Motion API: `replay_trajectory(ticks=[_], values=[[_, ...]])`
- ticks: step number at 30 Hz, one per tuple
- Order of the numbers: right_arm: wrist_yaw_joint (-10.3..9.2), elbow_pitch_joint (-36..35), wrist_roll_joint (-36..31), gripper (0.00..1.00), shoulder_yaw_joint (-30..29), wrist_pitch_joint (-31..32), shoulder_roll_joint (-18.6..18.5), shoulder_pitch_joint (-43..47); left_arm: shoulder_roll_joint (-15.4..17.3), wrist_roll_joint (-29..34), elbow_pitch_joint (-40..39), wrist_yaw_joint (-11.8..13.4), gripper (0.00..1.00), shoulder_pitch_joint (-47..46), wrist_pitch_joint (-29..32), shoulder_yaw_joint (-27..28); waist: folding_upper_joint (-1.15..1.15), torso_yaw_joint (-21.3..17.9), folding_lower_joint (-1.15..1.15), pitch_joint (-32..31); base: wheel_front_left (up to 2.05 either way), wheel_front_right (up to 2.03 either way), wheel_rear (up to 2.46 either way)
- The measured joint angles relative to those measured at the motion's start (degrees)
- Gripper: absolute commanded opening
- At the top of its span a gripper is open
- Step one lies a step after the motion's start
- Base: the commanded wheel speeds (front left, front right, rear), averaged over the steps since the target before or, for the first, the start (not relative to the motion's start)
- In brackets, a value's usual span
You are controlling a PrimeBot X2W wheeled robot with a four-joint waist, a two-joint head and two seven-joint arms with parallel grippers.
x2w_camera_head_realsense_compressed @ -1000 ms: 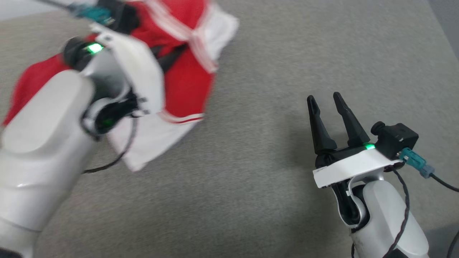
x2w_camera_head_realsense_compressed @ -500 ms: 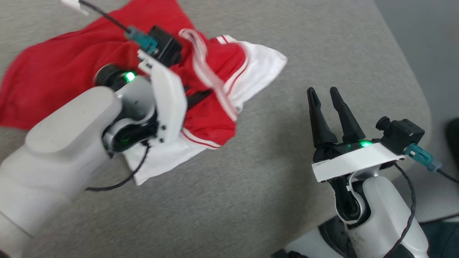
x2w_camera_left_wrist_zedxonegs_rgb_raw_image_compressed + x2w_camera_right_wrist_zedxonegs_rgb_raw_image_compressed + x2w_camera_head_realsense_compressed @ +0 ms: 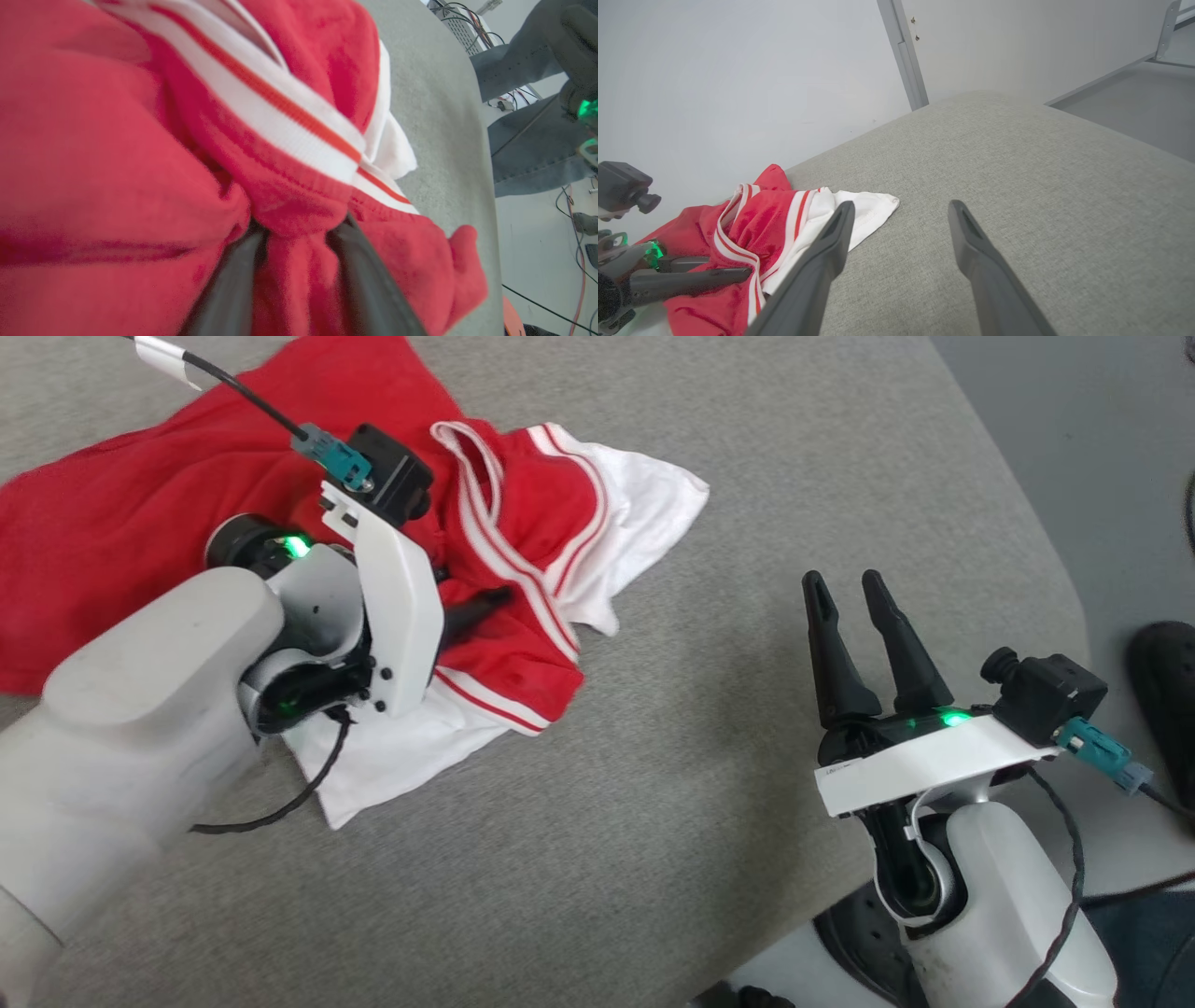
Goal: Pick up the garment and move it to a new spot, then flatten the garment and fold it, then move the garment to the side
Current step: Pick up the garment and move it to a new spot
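Note:
The garment (image 3: 121,523) is a red T-shirt with white sleeve ends and striped trim. It lies crumpled on the grey table (image 3: 653,821) at the upper left. My left gripper (image 3: 485,602) rests low on it, near the collar. In the left wrist view a fold of the garment (image 3: 117,140) sits between the two partly spread fingers (image 3: 364,280) and covers their tips; whether they still pinch it I cannot tell. My right gripper (image 3: 845,581) stands open and empty over bare table at the right. The right wrist view has the garment (image 3: 756,219) and the left gripper (image 3: 733,273) at its lower left.
The table's rounded right edge (image 3: 1055,569) runs close behind my right gripper, with grey floor beyond it. A dark shoe (image 3: 1162,672) stands on that floor, and a person's legs in jeans (image 3: 528,140) show past the table. A pale wall (image 3: 738,70) rises behind the table.
The head camera has shifted. The garment, hanging lifted from my left gripper a second ago, now lies on the table. The left gripper has come down with it. The right gripper stays open.

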Motion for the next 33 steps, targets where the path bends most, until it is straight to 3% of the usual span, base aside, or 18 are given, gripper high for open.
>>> replay_trajectory(ticks=[6, 12, 19, 23, 33], values=[[0.00, 0.3, -4.1, 1.00, -1.8, 0.0, 0.0, 0.0, -1.3, 0.0, -0.6, 0.2, 1.00, 0.1, -7.1, -0.6, 0.00, 3.6, 0.00, -1.5, 0.00, 0.00, 0.00], [0.00, 1.0, -9.6, 1.00, -5.5, 0.0, 0.1, 0.6, -3.5, -1.9, -3.1, 0.3, 1.00, 2.0, -19.1, -0.6, 0.00, 8.9, 0.00, -4.4, 0.00, 0.00, 0.00], [0.00, 1.9, -16.1, 1.00, -8.9, 0.0, -0.2, 1.9, -4.5, -6.4, -0.7, 0.3, 1.00, 11.4, -34.5, 2.2, 0.00, 15.9, 0.00, -8.4, 0.00, 0.00, 0.00], [0.00, 2.4, -17.4, 1.00, -10.0, 0.0, -2.2, 3.7, -6.3, -7.4, 1.7, 0.3, 1.00, 19.1, -36.2, 7.2, 0.00, 19.7, 0.00, -11.1, 0.00, 0.00, 0.00], [0.00, 3.2, -17.8, 1.00, -12.8, 0.0, -4.9, 11.6, -11.9, 7.6, 3.8, 0.3, 1.00, 43.1, -36.3, 36.6, 0.00, 27.7, 0.00, -19.1, 0.00, 0.00, 0.00]])
